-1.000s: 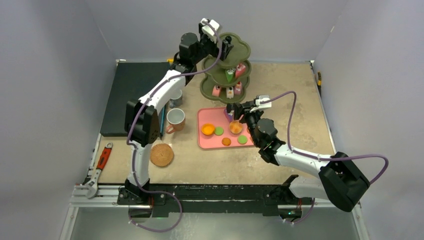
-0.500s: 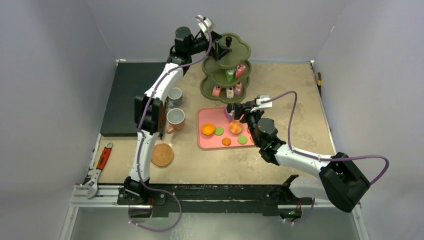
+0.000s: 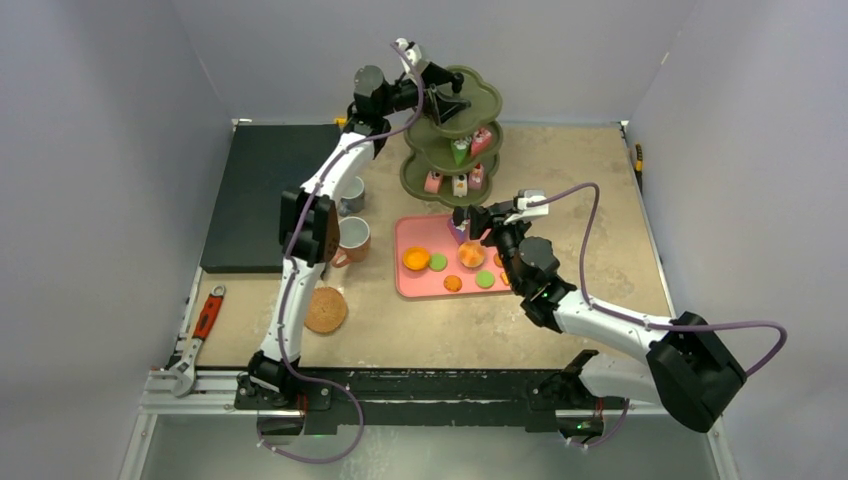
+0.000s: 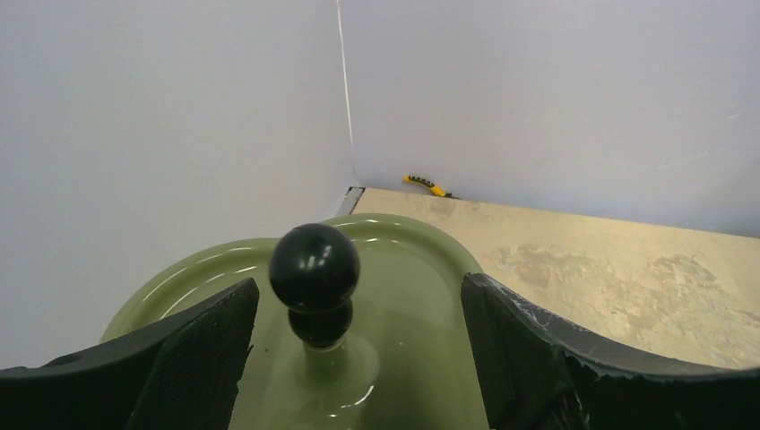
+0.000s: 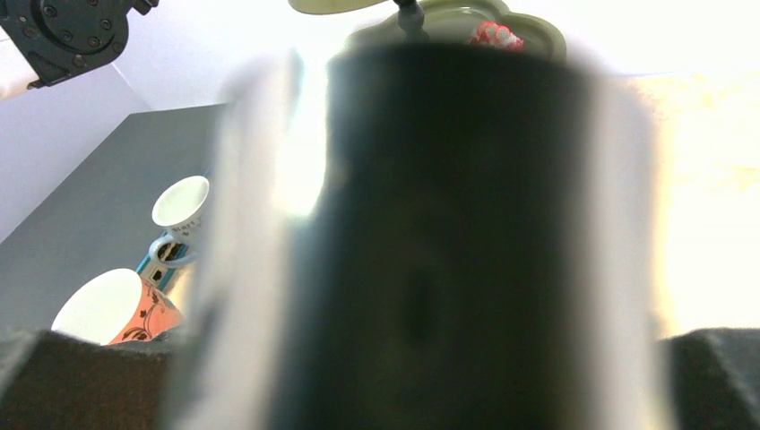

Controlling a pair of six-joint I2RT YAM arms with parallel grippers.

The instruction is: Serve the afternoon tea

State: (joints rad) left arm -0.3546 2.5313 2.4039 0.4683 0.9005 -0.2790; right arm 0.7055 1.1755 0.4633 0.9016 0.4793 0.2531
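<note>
The green three-tier stand is at the back, with cake slices on its lower tiers. My left gripper is over the top tier and open, its fingers either side of the black knob without touching it. My right gripper hovers over the pink tray's far edge. It is shut on a shiny dark object with pale edges that fills the right wrist view. Orange and green rounds lie on the tray. The orange mug and grey mug stand to its left.
A black mat covers the back left. A brown round disc lies near the left arm's base. A red-handled wrench rests at the left front edge. A yellow tool lies by the right wall.
My left gripper has turned and lowered a little at the stand's top tier, and the knob is now between its open fingers. The right arm has held still with its shiny object.
</note>
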